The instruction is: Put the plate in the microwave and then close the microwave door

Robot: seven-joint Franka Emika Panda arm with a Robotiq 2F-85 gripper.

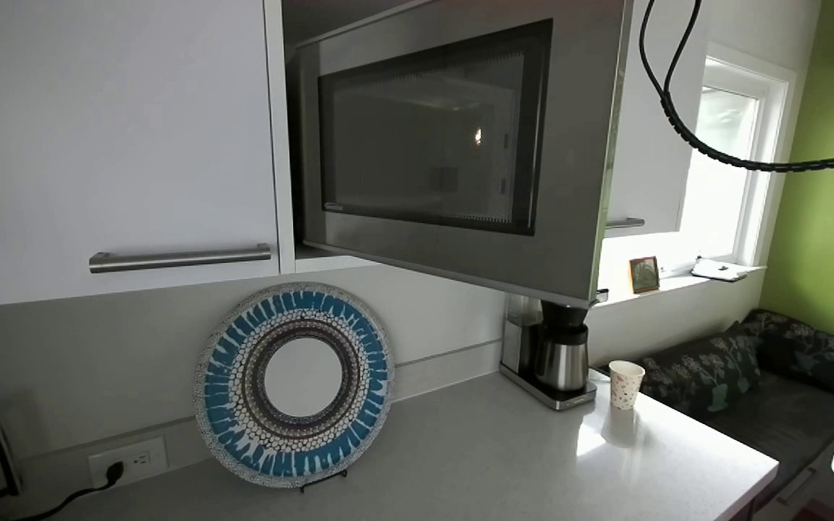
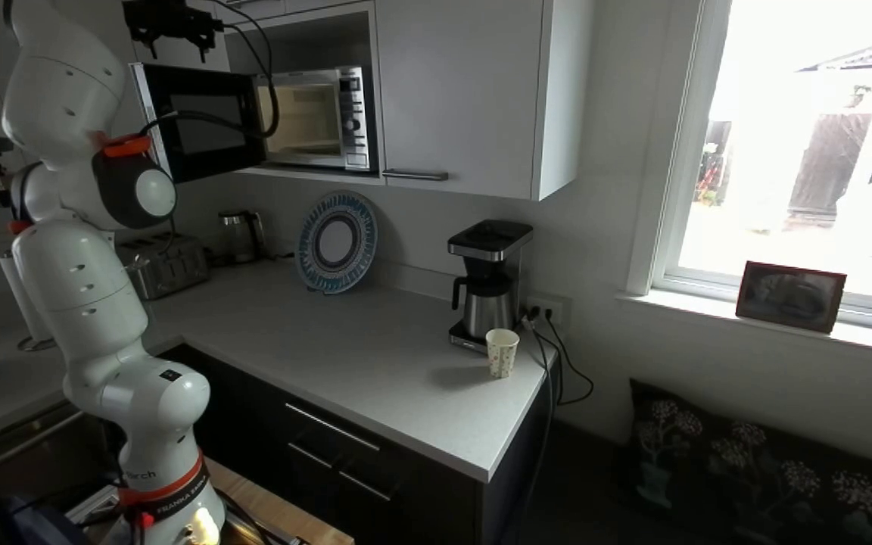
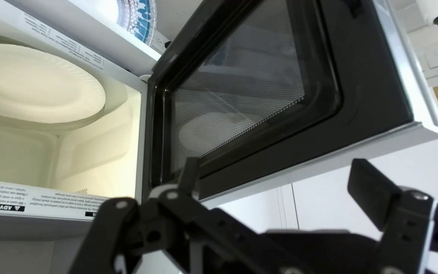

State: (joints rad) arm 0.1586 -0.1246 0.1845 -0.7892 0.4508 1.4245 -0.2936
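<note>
The plate (image 3: 36, 82), white with a ridged rim, lies on the turntable inside the lit microwave, at the left of the wrist view, which stands upside down. I cannot make it out in either exterior view. The silver microwave (image 2: 355, 121) sits in its cabinet niche. Its microwave door (image 2: 205, 121) stands swung wide open, and its outer face (image 1: 431, 145) with the dark window also shows in an exterior view. My gripper (image 3: 275, 173) is open, its black fingers far apart with nothing between them. In the wrist view they appear by the door's top edge; whether they touch it I cannot tell.
Black cable (image 2: 273, 98) loops before the door. Cabinets (image 2: 459, 91) flank the niche. On the counter below are a blue-and-white patterned plate (image 1: 229, 391) on a stand, a coffee maker (image 2: 489, 288), a paper cup (image 2: 502, 353) and a toaster (image 2: 167, 265).
</note>
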